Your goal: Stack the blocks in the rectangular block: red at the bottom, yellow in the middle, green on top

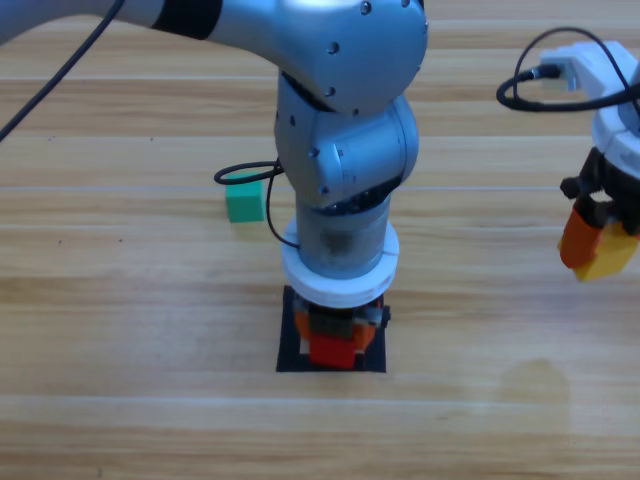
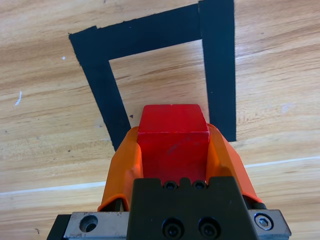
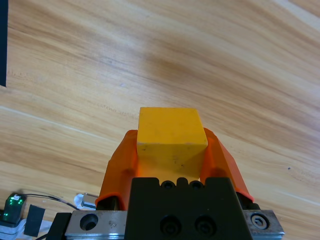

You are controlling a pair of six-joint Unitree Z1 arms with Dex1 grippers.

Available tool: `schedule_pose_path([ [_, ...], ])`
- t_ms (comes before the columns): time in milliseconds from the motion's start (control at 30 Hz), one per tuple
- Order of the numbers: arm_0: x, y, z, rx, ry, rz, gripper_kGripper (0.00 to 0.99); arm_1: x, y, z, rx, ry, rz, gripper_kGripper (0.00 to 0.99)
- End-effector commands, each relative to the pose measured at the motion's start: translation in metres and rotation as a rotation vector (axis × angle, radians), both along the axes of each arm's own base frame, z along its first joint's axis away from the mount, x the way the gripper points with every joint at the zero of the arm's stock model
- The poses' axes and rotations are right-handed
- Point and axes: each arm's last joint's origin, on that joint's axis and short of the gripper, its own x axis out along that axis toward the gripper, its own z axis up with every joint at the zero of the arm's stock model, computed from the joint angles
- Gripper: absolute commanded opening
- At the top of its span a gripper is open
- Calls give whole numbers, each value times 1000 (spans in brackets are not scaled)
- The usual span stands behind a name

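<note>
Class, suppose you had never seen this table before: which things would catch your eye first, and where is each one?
The big grey left arm fills the middle, its left claw shut on the red cube over the black tape outline. At the right edge, the right claw holds the yellow cube above bare wood. The green cube sits alone on the table, left of the arm.

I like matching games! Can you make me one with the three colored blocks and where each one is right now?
Things:
1. red block
2. yellow block
3. green block

Places:
A. lying free on the table
B. held in the left claw over the black tape square
C. held in the right claw, off to the side

Pairs: 1-B, 2-C, 3-A
</note>
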Motion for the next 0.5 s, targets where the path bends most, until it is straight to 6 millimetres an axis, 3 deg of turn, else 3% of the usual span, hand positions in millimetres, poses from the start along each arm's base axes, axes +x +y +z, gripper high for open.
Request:
schedule_pose_path([
  [33,-1,-12,-20,10,23,8,34,7,-6,-17,18,2,-63,0],
  [500,23,7,-15,-30,35,88,34,-6,4,-17,38,-41,-77,0],
])
